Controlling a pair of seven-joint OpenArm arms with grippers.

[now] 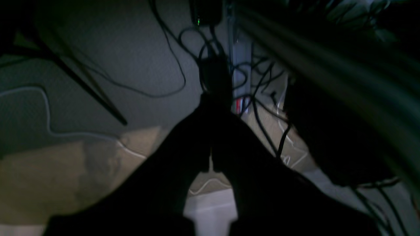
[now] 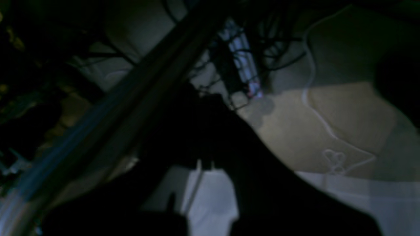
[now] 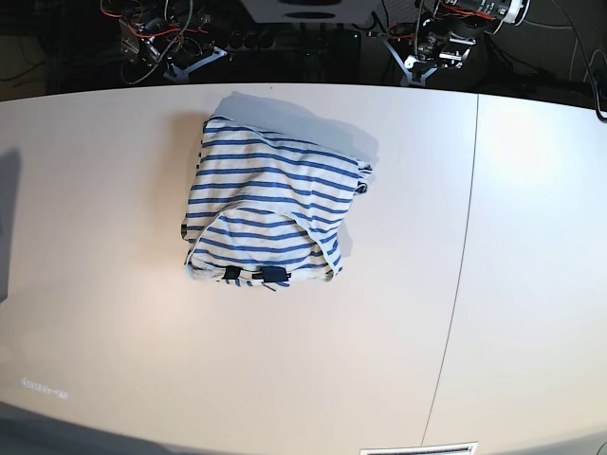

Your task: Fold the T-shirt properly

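On table only base cam shows folded T-shirt; wrist cams: left claw, right claw clenched, empty

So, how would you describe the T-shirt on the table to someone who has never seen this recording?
On the big white table, look at its far half, a little left of centre in the base view. The T-shirt lies there folded into a rumpled packet, cream with thin blue stripes and a dark tag at its near edge. Nothing else on the table is cloth.
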